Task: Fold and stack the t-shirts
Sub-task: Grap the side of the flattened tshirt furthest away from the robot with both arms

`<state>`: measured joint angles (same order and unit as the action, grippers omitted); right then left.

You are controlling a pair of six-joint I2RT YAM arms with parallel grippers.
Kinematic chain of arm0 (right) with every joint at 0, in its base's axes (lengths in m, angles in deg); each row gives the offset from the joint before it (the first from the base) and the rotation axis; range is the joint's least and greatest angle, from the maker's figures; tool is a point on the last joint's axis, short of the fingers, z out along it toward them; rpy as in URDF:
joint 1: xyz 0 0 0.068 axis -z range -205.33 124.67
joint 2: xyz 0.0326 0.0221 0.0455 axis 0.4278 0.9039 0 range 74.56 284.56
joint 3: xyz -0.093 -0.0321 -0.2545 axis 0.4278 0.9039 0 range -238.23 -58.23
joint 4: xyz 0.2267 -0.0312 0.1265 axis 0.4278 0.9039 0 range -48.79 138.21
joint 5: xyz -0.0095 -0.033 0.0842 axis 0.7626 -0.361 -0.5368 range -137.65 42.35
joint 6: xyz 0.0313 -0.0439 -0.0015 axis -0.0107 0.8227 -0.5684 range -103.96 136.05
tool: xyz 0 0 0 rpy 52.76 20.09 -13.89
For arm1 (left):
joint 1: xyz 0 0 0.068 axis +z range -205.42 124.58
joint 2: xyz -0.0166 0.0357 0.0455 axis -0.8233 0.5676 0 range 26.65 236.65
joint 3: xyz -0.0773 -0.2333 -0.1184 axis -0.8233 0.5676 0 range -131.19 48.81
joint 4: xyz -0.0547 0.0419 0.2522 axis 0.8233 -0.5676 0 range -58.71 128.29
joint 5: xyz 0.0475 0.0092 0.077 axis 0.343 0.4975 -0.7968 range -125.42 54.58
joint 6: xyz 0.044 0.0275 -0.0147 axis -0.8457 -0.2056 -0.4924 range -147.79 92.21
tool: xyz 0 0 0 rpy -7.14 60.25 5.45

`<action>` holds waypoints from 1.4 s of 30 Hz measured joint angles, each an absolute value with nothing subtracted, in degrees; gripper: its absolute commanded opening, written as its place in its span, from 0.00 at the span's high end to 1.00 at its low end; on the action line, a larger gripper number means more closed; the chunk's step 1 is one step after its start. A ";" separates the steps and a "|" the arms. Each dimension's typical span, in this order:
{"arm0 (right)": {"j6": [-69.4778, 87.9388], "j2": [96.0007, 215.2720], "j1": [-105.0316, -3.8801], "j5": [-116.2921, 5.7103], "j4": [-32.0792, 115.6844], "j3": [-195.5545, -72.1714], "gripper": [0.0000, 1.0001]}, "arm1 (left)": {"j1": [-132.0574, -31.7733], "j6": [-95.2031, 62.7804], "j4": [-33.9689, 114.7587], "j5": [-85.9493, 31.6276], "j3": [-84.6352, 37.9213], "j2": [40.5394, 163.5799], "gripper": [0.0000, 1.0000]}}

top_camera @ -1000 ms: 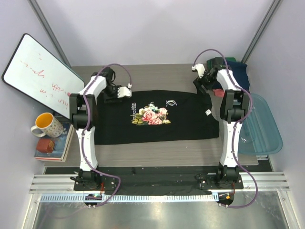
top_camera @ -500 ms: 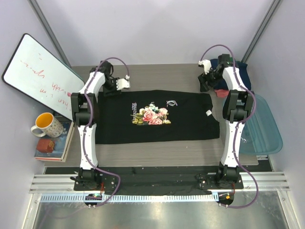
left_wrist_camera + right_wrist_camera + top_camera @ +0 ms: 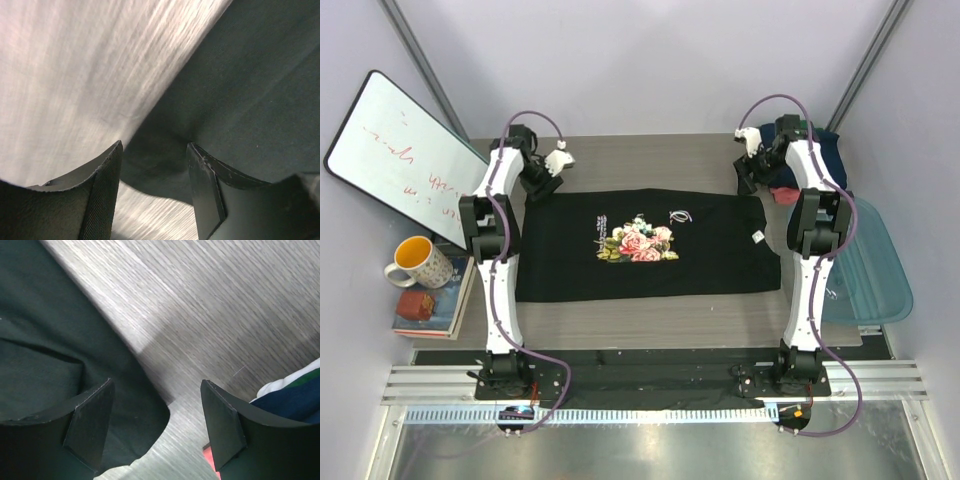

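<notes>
A black t-shirt (image 3: 650,245) with a pink rose print lies flat on the table as a wide rectangle. My left gripper (image 3: 536,186) hovers open over its far left corner; in the left wrist view the gripper (image 3: 155,172) straddles the edge of the dark cloth (image 3: 240,95) without pinching it. My right gripper (image 3: 748,184) stands open at the far right corner, where the gripper (image 3: 157,415) frames the black hem (image 3: 45,340). Behind it sits a pile of t-shirts (image 3: 812,148); its navy (image 3: 295,402) and coral-red (image 3: 210,461) edges show.
A translucent blue tub (image 3: 872,265) lies at the table's right edge. A whiteboard (image 3: 405,155) leans at the back left. Below it, a yellow-lined mug (image 3: 415,262) stands on a stack of books (image 3: 432,300), off the table's left edge.
My left gripper has turned and shifted slightly left near the shirt's far left corner. My right gripper rose a little at the far right corner.
</notes>
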<state>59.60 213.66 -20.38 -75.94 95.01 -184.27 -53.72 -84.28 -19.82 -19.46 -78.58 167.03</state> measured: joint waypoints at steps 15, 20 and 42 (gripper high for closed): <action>59.73 209.97 -21.03 -75.83 97.00 -181.64 0.31 | -52.19 -77.48 -20.23 -18.87 -84.24 171.71 0.65; 60.05 208.62 -21.21 -75.64 97.52 -180.59 0.36 | -52.17 -77.42 -20.14 -18.71 -84.24 171.79 0.77; 68.58 210.19 -21.45 -77.01 115.73 -180.92 0.38 | -52.89 -77.64 -15.97 -14.95 -70.45 158.79 1.00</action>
